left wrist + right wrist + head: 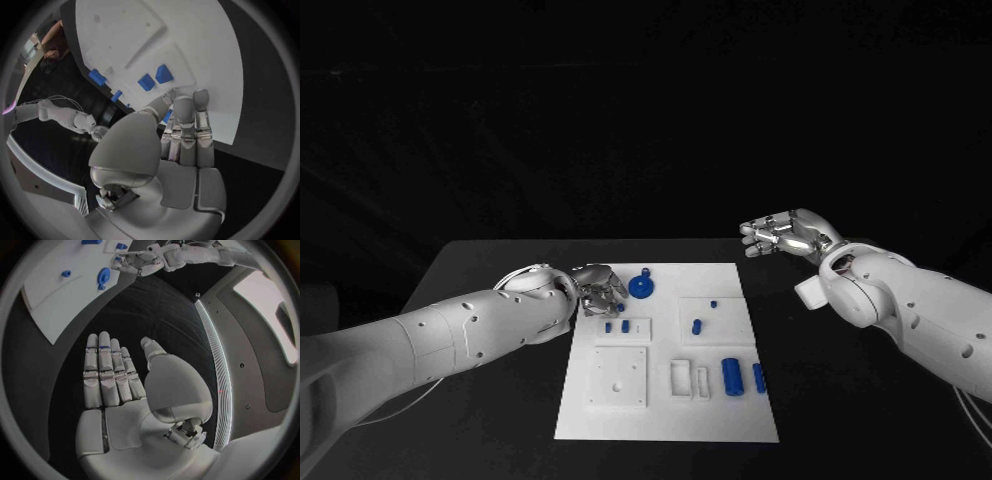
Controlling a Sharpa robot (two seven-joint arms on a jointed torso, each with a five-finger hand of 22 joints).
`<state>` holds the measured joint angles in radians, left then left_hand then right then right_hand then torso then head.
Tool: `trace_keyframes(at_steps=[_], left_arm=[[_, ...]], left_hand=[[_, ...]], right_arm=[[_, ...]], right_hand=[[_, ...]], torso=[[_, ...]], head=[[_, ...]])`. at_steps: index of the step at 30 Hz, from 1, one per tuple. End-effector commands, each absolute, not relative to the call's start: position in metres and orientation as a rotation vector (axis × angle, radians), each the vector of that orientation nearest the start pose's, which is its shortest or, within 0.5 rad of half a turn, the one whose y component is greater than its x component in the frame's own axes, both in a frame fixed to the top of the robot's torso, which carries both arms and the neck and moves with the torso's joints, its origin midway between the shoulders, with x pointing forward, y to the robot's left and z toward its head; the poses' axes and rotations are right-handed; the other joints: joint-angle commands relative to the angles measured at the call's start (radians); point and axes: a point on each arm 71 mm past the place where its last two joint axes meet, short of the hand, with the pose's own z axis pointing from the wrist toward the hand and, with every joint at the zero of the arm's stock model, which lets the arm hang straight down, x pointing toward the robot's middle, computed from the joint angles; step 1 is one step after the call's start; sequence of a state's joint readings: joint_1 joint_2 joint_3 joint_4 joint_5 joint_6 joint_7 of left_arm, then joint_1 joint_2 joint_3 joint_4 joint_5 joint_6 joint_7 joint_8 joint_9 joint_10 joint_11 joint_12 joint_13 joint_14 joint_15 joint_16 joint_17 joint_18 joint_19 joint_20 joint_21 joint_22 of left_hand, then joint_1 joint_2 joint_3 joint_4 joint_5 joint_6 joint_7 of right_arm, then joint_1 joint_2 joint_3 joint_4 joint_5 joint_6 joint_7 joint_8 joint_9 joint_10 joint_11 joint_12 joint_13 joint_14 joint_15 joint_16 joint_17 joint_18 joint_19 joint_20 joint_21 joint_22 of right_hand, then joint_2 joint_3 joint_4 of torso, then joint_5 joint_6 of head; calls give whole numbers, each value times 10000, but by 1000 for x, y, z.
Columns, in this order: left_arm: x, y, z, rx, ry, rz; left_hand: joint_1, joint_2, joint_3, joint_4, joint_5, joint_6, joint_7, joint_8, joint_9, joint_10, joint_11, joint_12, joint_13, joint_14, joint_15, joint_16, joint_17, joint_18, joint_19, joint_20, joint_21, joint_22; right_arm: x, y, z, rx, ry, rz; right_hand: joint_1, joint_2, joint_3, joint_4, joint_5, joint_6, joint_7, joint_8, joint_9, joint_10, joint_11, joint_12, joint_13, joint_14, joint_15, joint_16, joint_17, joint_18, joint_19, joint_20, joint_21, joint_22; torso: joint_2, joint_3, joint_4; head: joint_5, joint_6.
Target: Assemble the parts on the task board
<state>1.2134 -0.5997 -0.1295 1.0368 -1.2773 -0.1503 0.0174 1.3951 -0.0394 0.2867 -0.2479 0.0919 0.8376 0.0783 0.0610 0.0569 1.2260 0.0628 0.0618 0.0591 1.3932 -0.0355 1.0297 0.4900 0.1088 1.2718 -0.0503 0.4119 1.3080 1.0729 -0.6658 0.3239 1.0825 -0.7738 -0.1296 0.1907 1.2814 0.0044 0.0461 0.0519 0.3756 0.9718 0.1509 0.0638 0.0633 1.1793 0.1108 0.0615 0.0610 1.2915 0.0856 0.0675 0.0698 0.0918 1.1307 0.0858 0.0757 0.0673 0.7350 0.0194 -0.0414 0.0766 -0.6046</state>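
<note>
Left hand [596, 290] looks curled round a small blue part [167, 116], hard to tell; right hand [783, 235] hangs empty, fingers apart. I'd seat it slowly on the task board [661, 420].

A black table [661, 250] with a matte top spreads wide across the scene; its dark surface also shows in both wrist views [144, 305] [262, 100]. Behind the table's far edge hangs a plain dark backdrop [646, 120].
</note>
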Motion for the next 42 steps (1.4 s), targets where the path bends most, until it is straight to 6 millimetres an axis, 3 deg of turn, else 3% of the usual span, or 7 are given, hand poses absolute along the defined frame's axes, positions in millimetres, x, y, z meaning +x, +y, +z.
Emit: trace_keyframes(at_steps=[1, 12, 16, 22, 26, 34, 42], left_arm=[[552, 222, -242, 565, 18928, -5589], [556, 248, -240, -174, 18630, -5250], [558, 258, -235, -878, 18216, -5464], [565, 275, -223, -2589, 17395, -6098], [567, 282, -212, -4319, 16857, -6949], [560, 279, -197, -7394, 15695, -8784], [548, 267, -186, -9198, 14200, -11163]], left_hand=[[178, -1, -28, -54, 165, -143, -45, -59, -12, 28, 17, -5, 5, -61, 4, -72, -15, 114, -61, -48, 0, 211], [93, -99, 179, -167, 208, 472, 103, -31, 13, -465, 177, -4, 4, -201, 115, -144, -49, 208, -247, 49, 125, 204], [50, -95, 246, -147, 204, 634, 163, -25, 18, -567, 214, -4, 3, -232, 135, -201, -88, 245, -267, 83, 129, 196], [-283, -88, 124, 159, 12, 1831, 664, 35, 83, -721, 345, 5, 9, -1181, 259, -2220, -1005, 57, -1144, 249, -962, -359], [-323, 46, -426, 511, -45, 1929, 604, 73, 83, -441, 304, -43, -1, -597, 269, -4255, -1802, -161, -855, 227, -2246, -1606], [-670, 286, -941, 1142, -350, 1984, 532, 97, 84, -267, 173, 23, 4, -437, 276, -4769, -1582, -336, -328, 237, -3143, -2655], [-651, 618, -721, 1303, -239, 2311, 467, 105, 90, -64, 227, -9, 3, -999, 754, -8216, -2831, -525, -1822, 716, -3511, -4431]], right_arm=[[568, -255, -164, 6104, 14879, 11648], [566, -253, -168, 5240, 15068, 10941], [564, -251, -170, 4592, 15317, 10538], [562, -243, -178, 2974, 16341, 9437], [559, -236, -187, 1887, 16744, 8177], [551, -222, -202, 439, 17256, 5680], [544, -205, -217, -437, 17499, 4329]], right_hand=[[219, -86, 145, -210, 16, -117, 45, -31, -17, -64, 3, -24, -12, -50, -23, -50, 1, -10, -42, 0, -34, -8], [426, -698, 1584, -1310, -349, 328, 41, -14, 2, -221, 29, -32, -22, 327, -173, -40, 10, 103, 392, -181, 31, 8], [734, -731, 1926, -1723, -491, 639, -21, 23, 26, -58, -84, -20, -21, 1313, -538, 266, 247, 300, 1345, -511, 520, 175], [457, -693, 1694, -2045, -463, 950, -176, -18, 8, 266, -317, -24, -22, 2154, -1081, 3738, 2338, 413, 3253, -1209, 1929, 913], [231, -586, 1843, -2320, -490, 998, -223, -8, 12, 271, -367, -29, -24, 1945, -1126, 5701, 3678, 507, 3432, -1283, 2822, 1619], [139, -634, 1859, -2340, -1458, 902, -271, -14, 11, 225, -387, -34, -23, 1721, -1072, 7262, 4483, 447, 3443, -1277, 3490, 2292], [87, -1078, 3017, -2275, -2166, 1017, -257, -17, 8, -1, -320, -31, -23, 1610, -1031, 7582, 4431, 441, 3349, -1258, 3691, 2625]], torso=[[2, -3, -5], [-8, -5, 16], [-10, -14, 18], [-34, 15, 10], [-28, 7, 13], [-51, -19, 86], [-51, -19, 122]], head=[[32, 77], [-5, 70], [-73, 105], [-121, 188], [-147, 213], [-210, 240], [-235, 240]])
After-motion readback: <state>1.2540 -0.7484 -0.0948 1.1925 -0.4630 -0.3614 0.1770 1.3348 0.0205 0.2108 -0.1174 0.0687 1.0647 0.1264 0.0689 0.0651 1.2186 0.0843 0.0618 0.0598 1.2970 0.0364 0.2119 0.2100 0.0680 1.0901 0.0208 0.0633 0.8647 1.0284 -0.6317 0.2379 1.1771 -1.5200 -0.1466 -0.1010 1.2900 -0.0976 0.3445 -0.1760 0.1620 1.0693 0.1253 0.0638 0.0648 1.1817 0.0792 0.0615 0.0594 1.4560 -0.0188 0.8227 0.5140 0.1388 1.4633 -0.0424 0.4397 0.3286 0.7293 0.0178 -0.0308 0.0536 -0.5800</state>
